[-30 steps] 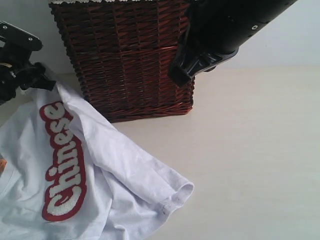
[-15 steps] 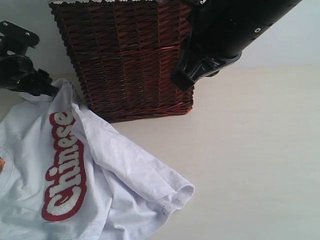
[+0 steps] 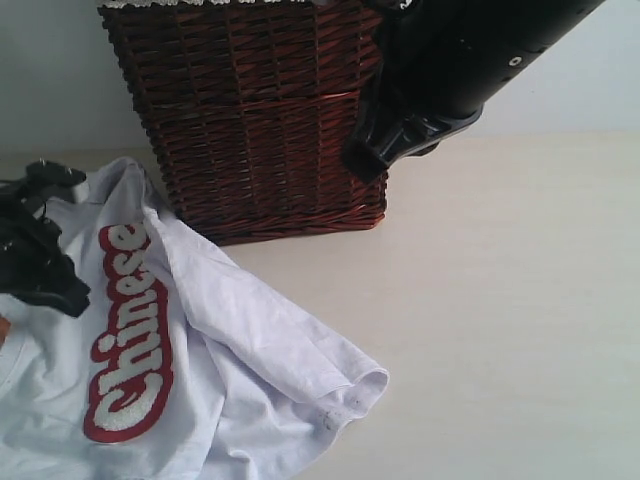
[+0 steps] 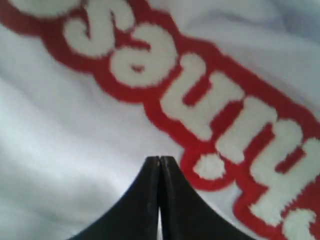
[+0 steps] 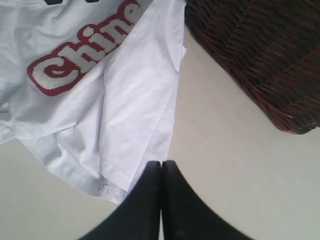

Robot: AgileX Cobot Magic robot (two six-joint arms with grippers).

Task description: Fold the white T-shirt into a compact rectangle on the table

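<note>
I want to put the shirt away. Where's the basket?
In the exterior view, the wicker basket stands at the back of the table, left of centre, behind the white T-shirt.

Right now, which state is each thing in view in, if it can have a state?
white T-shirt, unfolded, crumpled on the table, lettering facing up
table, bearing the shirt and the basket
wicker basket, upright behind the shirt, inside not visible
left fingers, shut, tips over the shirt beside the red lettering, no cloth seen between them
right fingers, shut, empty, above the table near the shirt's edge
</note>
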